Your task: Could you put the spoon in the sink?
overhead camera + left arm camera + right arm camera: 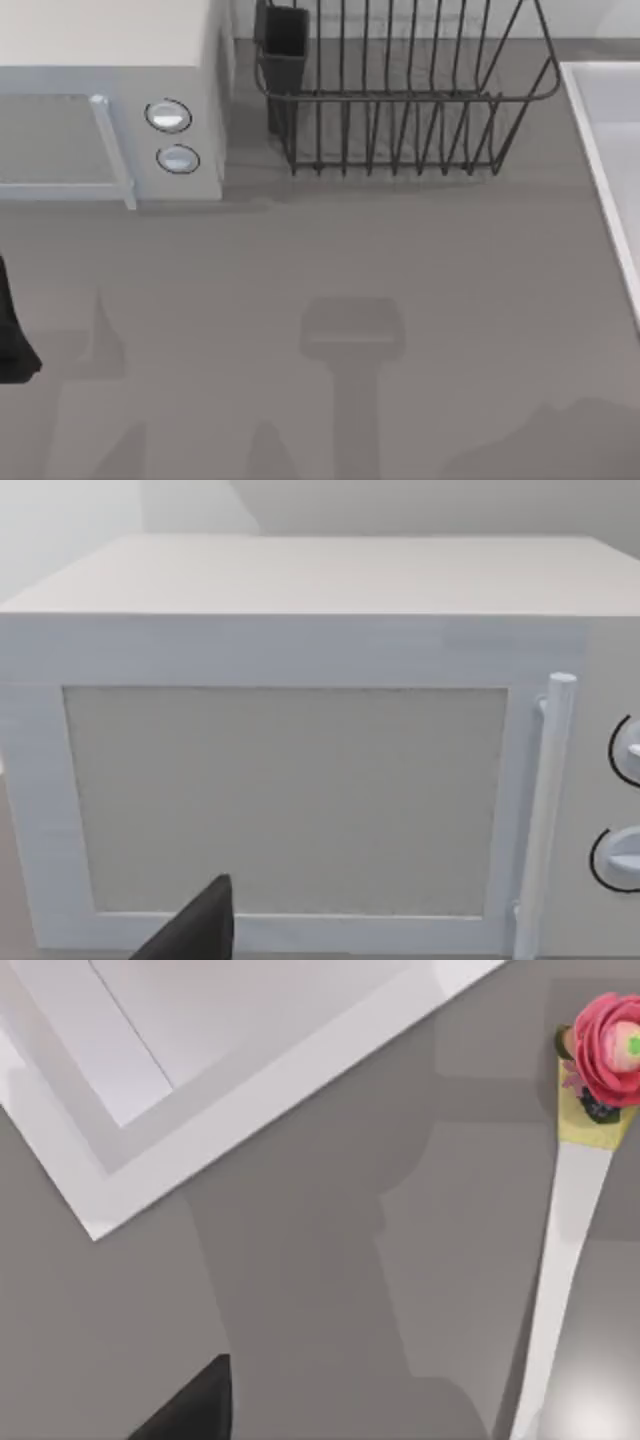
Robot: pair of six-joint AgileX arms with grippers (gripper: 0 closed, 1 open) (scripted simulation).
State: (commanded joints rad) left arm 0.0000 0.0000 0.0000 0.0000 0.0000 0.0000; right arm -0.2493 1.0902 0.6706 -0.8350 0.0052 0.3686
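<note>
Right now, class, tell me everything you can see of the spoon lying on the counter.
The spoon shows in the right wrist view: a long, flat white handle, smooth and plastic-looking, widening toward a yellowish end that carries a pink rose-shaped decoration with a green spot and dark bits beneath. It lies flat on the grey counter, apart from the sink, whose pale raised rim runs nearby. Nothing grips or touches it but the counter; its far handle end is cut off.

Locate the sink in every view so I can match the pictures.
Top view: the sink runs along the right edge, right of the dish rack.
Left wrist view: this camera faces the microwave front instead.
Right wrist view: the sink shows a rimmed corner, apart from the spoon.
Shared landmark: the microwave links top and left wrist views.
</note>
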